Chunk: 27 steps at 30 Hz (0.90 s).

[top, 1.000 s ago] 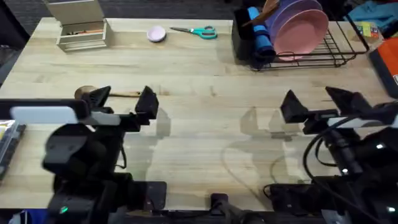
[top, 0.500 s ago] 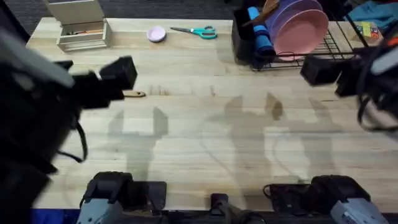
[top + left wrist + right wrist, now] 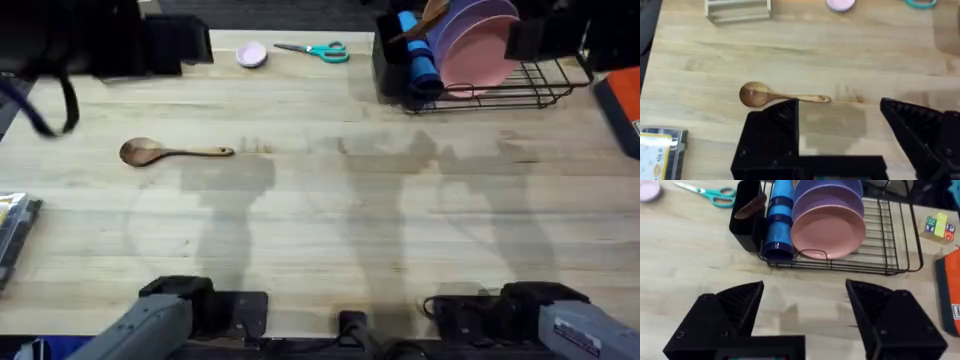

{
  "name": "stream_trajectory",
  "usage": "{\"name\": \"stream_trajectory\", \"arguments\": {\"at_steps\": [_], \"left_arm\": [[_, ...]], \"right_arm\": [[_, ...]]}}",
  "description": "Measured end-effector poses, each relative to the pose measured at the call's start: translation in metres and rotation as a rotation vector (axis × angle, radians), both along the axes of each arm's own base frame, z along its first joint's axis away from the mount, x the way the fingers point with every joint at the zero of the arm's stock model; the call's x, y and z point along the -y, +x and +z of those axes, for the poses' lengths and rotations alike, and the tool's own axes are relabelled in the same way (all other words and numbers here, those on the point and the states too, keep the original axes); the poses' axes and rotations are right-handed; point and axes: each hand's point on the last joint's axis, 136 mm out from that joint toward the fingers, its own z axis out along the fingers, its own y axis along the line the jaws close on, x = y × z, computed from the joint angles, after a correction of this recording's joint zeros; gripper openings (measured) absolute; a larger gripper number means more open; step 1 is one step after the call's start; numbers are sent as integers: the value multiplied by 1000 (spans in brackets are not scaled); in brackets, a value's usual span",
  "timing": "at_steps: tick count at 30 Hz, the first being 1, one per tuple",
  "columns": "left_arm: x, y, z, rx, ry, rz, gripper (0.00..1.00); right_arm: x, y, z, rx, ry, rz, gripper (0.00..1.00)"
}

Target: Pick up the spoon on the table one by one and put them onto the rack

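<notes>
1. I judge this the reach before a pick: one spoon (image 3: 170, 152) lies loose on the bench (image 3: 330, 220), well apart from the rack (image 3: 480, 60) at the far right corner.
2. My left pincer (image 3: 840, 127) hangs spread wide above the spoon, holding nothing; next I should lower and straddle the slim handle.
3. My right pincer (image 3: 805, 305) is wide too, empty, facing the rack.
4. The spoon is brown wood, lying flat, oval bowl toward the left edge, straight handle toward the middle.
</notes>
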Motion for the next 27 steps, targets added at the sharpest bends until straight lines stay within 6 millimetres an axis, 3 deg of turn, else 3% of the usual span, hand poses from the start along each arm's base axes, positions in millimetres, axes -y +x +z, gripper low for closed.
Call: {"name": "stream_trajectory", "arguments": {"at_steps": [5, 19, 27], "left_arm": [[0, 22, -6, -62, 0, 0, 994], [0, 32, -59, -282, -10, 16, 992], [-14, 34, -67, -263, -212, 332, 993]], "right_arm": [[0, 7, -2, -24, 1, 1, 996], [-2, 8, -2, -26, 5, 7, 996], [-2, 8, -2, -26, 5, 7, 996]]}}
